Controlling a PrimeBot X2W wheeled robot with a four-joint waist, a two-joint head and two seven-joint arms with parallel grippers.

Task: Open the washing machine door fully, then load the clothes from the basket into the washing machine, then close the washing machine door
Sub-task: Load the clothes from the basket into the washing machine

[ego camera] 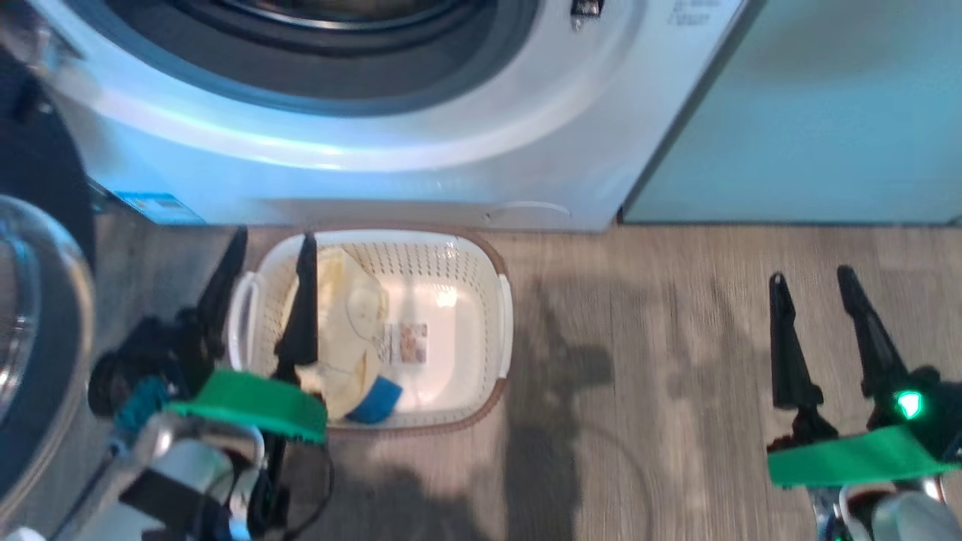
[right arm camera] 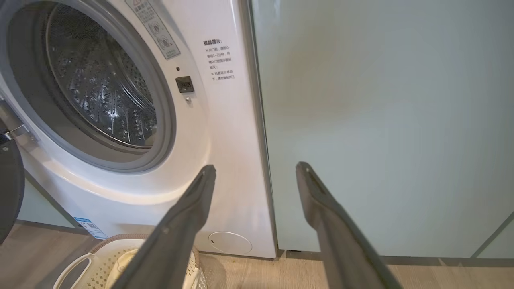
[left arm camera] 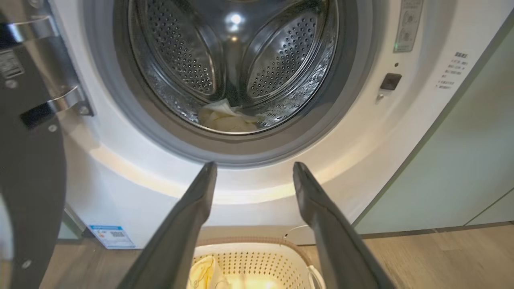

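Lying under parted left jaws: clothes (ego camera: pixel 347 323) in basket (ego camera: pixel 428 258).

Grey-brown wood-plank floor (ego camera: pixel 676 315), soft shadows across it; pale green cabinet panel (ego camera: pixel 812 113) at right.

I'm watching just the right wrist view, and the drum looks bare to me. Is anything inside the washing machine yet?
Observer: Yes, the left wrist view shows a pale garment lying low in the drum.
Operator: What's left in the basket?
Observer: The head view shows pale-yellow clothes and a blue piece along the left side of the basket.
Operator: Is the other arm holding any?
Observer: No, the left gripper stands open and empty near them.
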